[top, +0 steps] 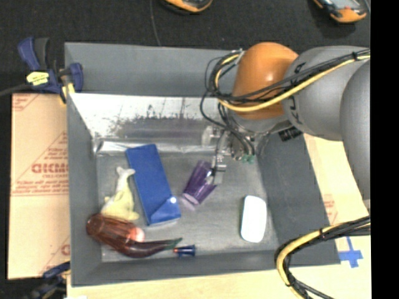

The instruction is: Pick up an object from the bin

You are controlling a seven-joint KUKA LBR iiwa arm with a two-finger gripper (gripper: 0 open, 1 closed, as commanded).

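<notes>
Nearest, along the front wall of the grey bin point(287, 179), lie a dark red pepper-shaped toy point(118, 237) and a small blue-tipped stick point(185, 251), with a white oval bar point(253, 218) to their right. Behind them sit a pale yellow figure point(123, 198), a slanted blue box point(151, 184) and, mid-floor, a small purple bottle point(199, 184). The end effector point(219, 162) hangs at the bottle's far end; whether it is apart or together, I cannot tell. Farther back rises the arm's orange cover point(262, 73).
</notes>
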